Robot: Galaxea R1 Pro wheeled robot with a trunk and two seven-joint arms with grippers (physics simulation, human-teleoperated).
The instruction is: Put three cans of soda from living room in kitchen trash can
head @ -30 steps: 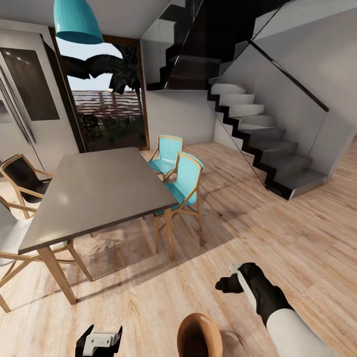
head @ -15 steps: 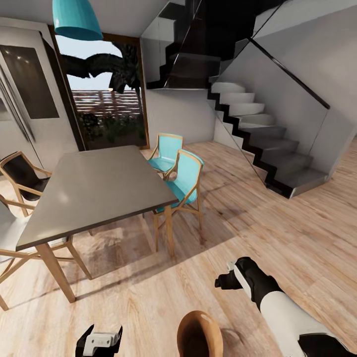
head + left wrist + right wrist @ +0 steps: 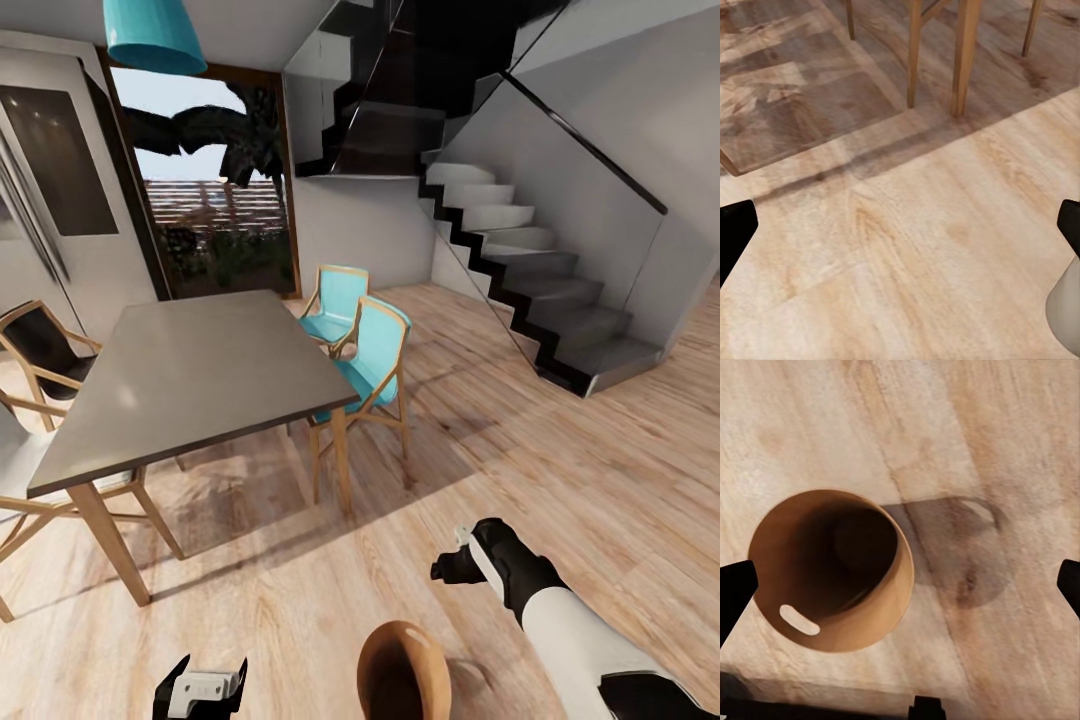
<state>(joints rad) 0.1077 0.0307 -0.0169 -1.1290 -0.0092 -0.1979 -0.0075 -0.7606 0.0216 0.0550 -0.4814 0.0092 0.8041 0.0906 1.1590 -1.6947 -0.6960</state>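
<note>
- Left gripper [image 3: 200,685], black with a pale grey body, at the near edge of the head view, low and left; in the left wrist view its dark fingertips [image 3: 733,234] sit far apart at the frame's edges with only floor between them, so it is spread wide and empty.
- Round brown wooden bin with a slot handle [image 3: 402,672], near centre on the light wood plank floor [image 3: 560,470]; the right wrist view looks into it [image 3: 832,577]; its inside is dark and the contents cannot be made out.
- Right gripper [image 3: 452,568], black on a white forearm, hangs just right of the bin; the fingertips [image 3: 735,592] stand wide apart, nothing held.
- Grey rectangular table on wooden legs [image 3: 190,380], mid-left.
- Two turquoise chairs with wooden frames [image 3: 370,370] at the table's right side; a black-seated chair [image 3: 45,355] at the far left.
- Grey staircase with a glass balustrade [image 3: 540,290], far right.
- Glass door [image 3: 220,210] and turquoise pendant lamp [image 3: 155,35], far left.
- No soda cans are visible here.
</note>
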